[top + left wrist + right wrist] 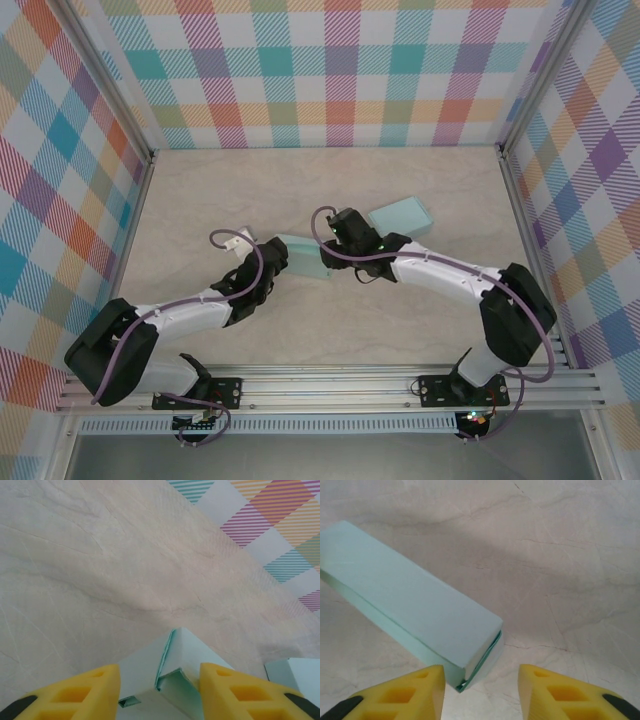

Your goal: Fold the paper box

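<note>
Reading the geometry for the next fold: paper box (pixel 300 258) sits mid-surface (pixel 200 200), wedged between the two arms. In the top view its long axis runs roughly 10 to 4 o'clock.

Left end effector (pixel 159 672): spread, pinching nothing. In its wrist view the box comes in from 6 o'clock, with one corner pointing to 12 right on the centreline. The loose end flaps (pixel 172 680) sit in the gap between the yellow fingers (pixel 95 692). Can't tell if the card touches either pad.

Right end effector (pixel 481 672): also spread, holding nothing. Its wrist view shows the box body running off to 10 o'clock. The near end, seam slightly gaping, is just off the finger at 7 o'clock, not centred in the gap.

In the top view the box is at about 3 o'clock from the left end effector and 8 o'clock from the right. Both are close, but my read is the left one is better lined up, since the untucked end is already inside its span. The right one looks better placed to brace the body.

Second teal piece (pixel 402 215) lies at 2 o'clock from the box, apart from it and not in play yet.

Main risk, as I see it: closing on the corner skews the flaps rather than tucking them.
</note>
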Tool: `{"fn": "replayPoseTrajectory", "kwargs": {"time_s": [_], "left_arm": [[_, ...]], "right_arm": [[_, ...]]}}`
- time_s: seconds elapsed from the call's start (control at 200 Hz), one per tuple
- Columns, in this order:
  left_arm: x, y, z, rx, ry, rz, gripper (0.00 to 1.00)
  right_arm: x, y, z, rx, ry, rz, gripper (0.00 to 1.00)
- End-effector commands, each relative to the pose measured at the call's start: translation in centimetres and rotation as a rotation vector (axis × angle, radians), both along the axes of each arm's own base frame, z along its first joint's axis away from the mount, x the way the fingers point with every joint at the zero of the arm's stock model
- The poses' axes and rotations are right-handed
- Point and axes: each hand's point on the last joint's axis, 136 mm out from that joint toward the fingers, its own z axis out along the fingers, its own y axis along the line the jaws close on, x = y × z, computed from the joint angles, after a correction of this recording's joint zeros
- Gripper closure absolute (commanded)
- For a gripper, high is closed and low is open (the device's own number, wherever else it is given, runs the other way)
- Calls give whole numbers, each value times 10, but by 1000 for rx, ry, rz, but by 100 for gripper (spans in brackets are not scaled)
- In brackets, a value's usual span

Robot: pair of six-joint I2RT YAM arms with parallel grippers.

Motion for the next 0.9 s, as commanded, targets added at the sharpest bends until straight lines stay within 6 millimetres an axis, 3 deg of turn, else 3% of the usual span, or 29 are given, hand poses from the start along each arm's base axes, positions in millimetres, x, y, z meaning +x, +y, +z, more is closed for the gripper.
{"fn": "replayPoseTrajectory", "kwargs": {"time_s": [0.0, 0.135, 0.29, 0.43, 0.775, 0.895], "left_arm": [[-31, 21, -60, 156, 197, -11, 58], [-33, 20, -65, 159, 207, -10, 60], [-34, 19, -70, 163, 218, -8, 62], [-34, 20, -71, 168, 220, -5, 63], [-35, 22, -76, 185, 236, 6, 68], [-38, 27, -80, 195, 246, 21, 74]], "right_arm": [[-7, 5, 25, 87, 3, 1, 54], [-1, 7, 33, 147, 16, -37, 50], [7, 11, 21, 176, 76, -63, 50], [11, 7, -4, 143, 130, -88, 51], [-6, -8, -65, 123, 253, -111, 69], [-12, -13, -82, 117, 286, -119, 75]]}}
